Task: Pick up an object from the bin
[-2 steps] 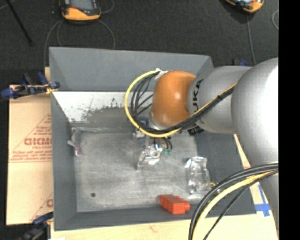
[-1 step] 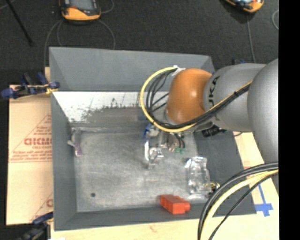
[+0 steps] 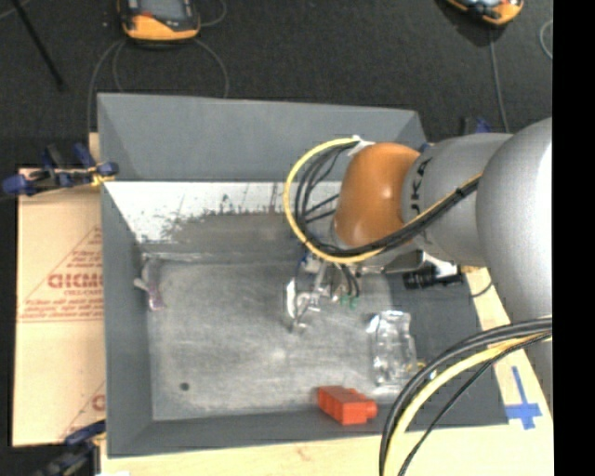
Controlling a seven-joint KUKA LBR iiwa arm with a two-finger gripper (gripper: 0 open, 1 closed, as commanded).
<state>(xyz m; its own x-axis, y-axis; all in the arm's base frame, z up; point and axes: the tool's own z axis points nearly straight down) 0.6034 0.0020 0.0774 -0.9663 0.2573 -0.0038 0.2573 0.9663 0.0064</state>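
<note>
The grey metal bin (image 3: pixel 123 325) takes up the middle of the frame. Its floor is flat and dull grey, with pale scratches and rubbed marks all over. The back wall, in the upper part of the bin, is lighter and has dark specks along its top. There is a tiny dark spot (image 3: pixel 184 386) on the floor at the lower left.

Behind the bin is a dark rough floor (image 3: pixel 279 46). An orange and black thing (image 3: pixel 158 19) lies on it at the top left of the frame.

The big grey arm (image 3: pixel 493 204) comes in from the right. It has a round orange cover (image 3: pixel 372 195) and a loop of yellow and black cable (image 3: pixel 291 200). The gripper (image 3: pixel 302 307) hangs low over the middle of the bin floor. I cannot tell how wide open it is, or if it has hold of anything.

The closest thing is a clear crinkly plastic thing (image 3: pixel 390 349), lying just to the lower right of the gripper and not touching it. An orange block (image 3: pixel 346 405) lies near the front wall, at the bottom middle. A small grey thing (image 3: pixel 150 284) sits far off by the left wall.
</note>
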